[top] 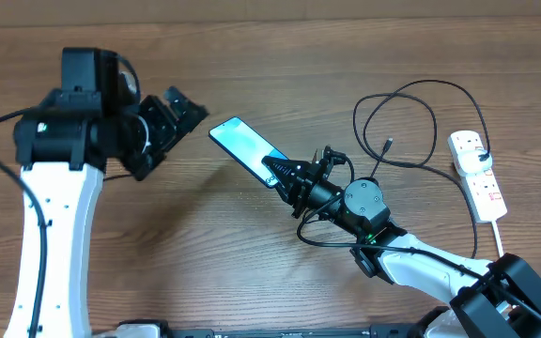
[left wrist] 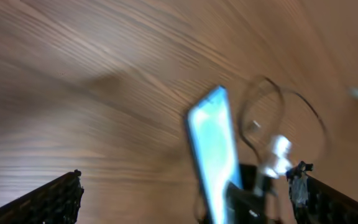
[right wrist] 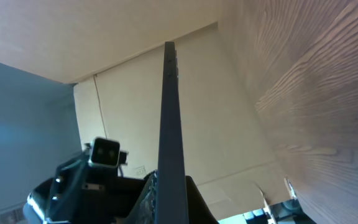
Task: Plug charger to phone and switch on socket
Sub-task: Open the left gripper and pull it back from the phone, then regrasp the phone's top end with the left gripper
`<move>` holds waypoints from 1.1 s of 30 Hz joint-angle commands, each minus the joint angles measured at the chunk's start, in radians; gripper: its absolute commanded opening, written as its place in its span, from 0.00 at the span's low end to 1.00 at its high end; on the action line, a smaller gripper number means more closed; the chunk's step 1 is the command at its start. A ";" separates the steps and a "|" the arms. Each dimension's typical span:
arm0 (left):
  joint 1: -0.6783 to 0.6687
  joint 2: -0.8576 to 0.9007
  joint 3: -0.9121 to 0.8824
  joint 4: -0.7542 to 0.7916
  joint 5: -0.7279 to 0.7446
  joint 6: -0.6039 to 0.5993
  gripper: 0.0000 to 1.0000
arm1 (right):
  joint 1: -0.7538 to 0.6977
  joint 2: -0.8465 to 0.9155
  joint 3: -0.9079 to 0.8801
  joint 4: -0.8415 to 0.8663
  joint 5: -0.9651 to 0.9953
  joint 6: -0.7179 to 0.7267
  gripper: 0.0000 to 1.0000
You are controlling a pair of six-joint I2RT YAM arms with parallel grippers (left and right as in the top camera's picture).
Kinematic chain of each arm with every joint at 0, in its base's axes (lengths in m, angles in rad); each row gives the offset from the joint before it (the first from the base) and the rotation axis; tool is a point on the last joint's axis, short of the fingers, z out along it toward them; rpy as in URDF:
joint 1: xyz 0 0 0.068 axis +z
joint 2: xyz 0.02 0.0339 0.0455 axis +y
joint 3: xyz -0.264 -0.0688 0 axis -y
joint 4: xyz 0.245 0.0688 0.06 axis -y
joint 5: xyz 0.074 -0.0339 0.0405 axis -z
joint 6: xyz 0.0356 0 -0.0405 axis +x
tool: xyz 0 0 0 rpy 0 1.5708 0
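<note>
The phone (top: 244, 145), screen lit light blue, is held up off the table at one end by my right gripper (top: 280, 175), which is shut on it. In the right wrist view the phone (right wrist: 169, 124) shows edge-on between the fingers. It also shows blurred in the left wrist view (left wrist: 213, 152). My left gripper (top: 172, 122) is open and empty, just left of the phone's free end. The charger cable (top: 411, 127) lies looped on the table at the right, its small tip (top: 386, 145) free. The socket (top: 477, 174), a white power strip, lies at the far right.
The socket's white cord (top: 498, 239) runs toward the front edge. The right arm's own black cables (top: 322, 230) curl beside its wrist. The left arm's white link (top: 50, 235) stands at the left. A cardboard wall (right wrist: 229, 124) shows behind the phone.
</note>
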 commanded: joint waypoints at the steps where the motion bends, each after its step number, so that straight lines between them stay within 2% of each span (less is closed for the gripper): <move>1: -0.001 0.064 0.011 -0.009 0.235 0.041 1.00 | 0.006 -0.009 0.014 0.010 0.008 0.011 0.04; 9: -0.002 0.179 0.011 -0.080 0.287 0.060 1.00 | 0.006 -0.009 0.014 -0.118 0.009 0.029 0.04; 18: -0.002 0.210 0.011 -0.069 0.338 0.056 1.00 | 0.006 -0.009 0.014 -0.109 -0.024 0.262 0.04; 25: -0.004 0.210 0.011 -0.068 0.387 0.033 1.00 | 0.005 -0.009 0.014 -0.005 -0.027 0.262 0.04; 33: -0.049 0.210 0.011 -0.042 0.326 -0.085 0.97 | 0.005 -0.009 0.014 -0.035 0.060 0.261 0.04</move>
